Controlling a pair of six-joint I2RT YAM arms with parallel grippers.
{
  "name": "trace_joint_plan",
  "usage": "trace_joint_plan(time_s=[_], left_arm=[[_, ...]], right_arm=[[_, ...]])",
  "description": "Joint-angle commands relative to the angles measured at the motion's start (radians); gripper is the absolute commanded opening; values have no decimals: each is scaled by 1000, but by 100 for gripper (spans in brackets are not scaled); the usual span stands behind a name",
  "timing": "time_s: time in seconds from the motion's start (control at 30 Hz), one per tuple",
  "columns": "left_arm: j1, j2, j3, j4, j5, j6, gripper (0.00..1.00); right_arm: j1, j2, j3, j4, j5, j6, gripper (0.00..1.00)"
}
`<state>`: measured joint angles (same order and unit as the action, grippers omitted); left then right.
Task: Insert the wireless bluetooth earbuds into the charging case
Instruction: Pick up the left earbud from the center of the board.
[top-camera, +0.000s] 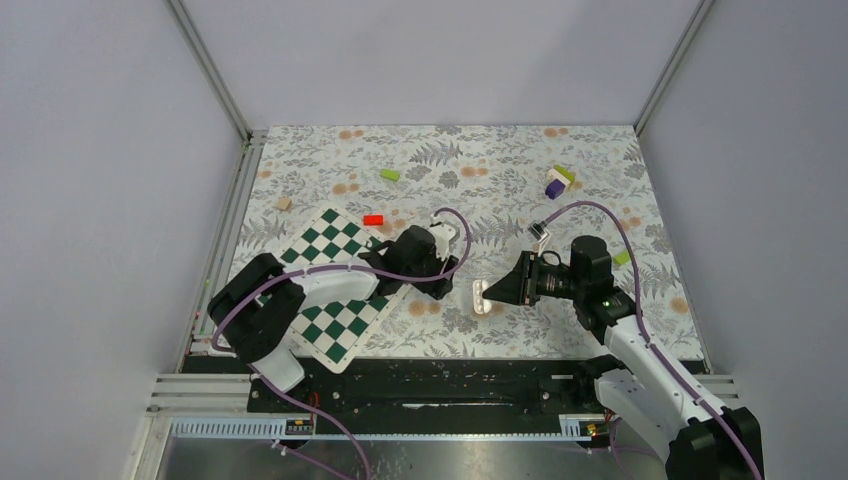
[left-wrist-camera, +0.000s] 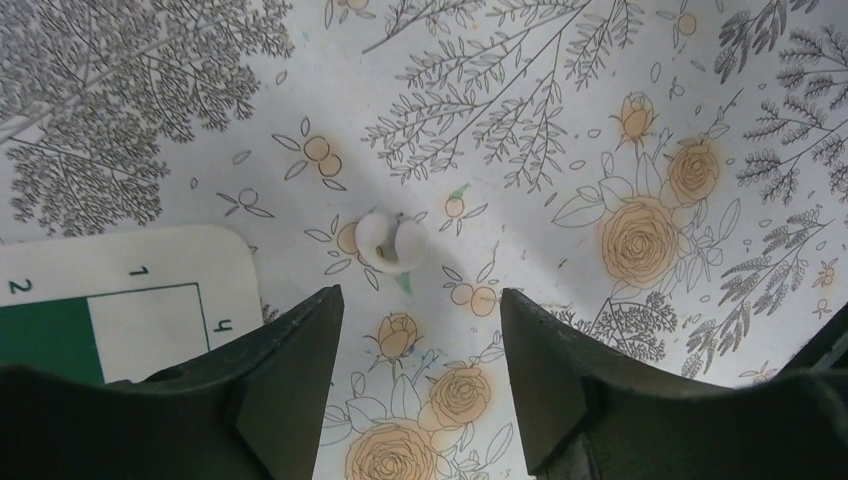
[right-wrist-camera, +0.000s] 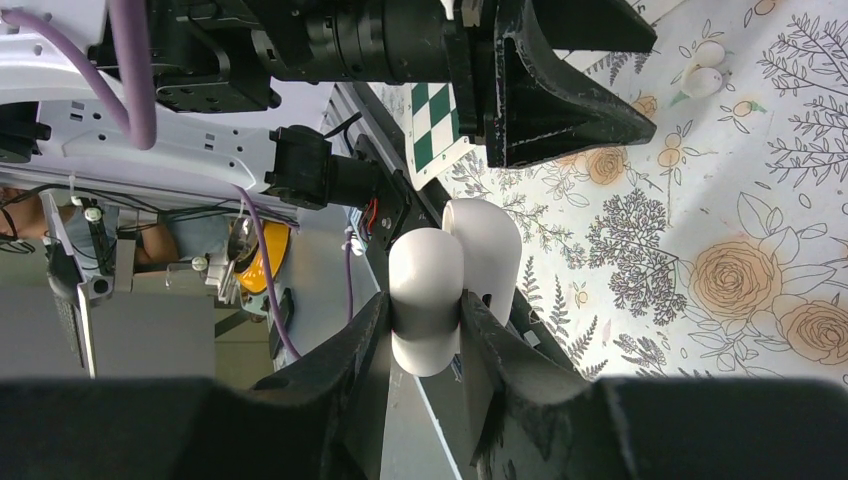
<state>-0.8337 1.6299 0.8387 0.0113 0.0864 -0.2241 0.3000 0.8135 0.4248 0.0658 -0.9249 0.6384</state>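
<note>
The left claw (left-wrist-camera: 420, 300) hovers over two white earbuds (left-wrist-camera: 388, 240) on the table (left-wrist-camera: 600, 100); the right claw (right-wrist-camera: 425, 310) grips the open case (right-wrist-camera: 485, 235).
Left jaws half-wide, empty; earbuds lie at twelve o'clock, beyond them. Closing short could flick the earbuds away.

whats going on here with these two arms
The right claw is clamped on the white case. The left claw hangs open just over the earbuds, which lie on the floral mat near the chessboard corner. Neither earbud is picked up yet.
</note>
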Motion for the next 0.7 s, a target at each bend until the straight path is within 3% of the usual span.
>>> trace_joint_plan(time_s=[0.0, 0.27, 0.67], left_arm=[[-8, -4, 23, 104, -45, 34, 59], [-22, 39, 38, 96, -112, 37, 49], [-32, 91, 44, 113, -127, 30, 48]], right_arm=[[-7, 7, 32, 12, 3, 6, 0], [-8, 8, 36, 9, -2, 9, 0], [-8, 8, 33, 9, -5, 5, 0]])
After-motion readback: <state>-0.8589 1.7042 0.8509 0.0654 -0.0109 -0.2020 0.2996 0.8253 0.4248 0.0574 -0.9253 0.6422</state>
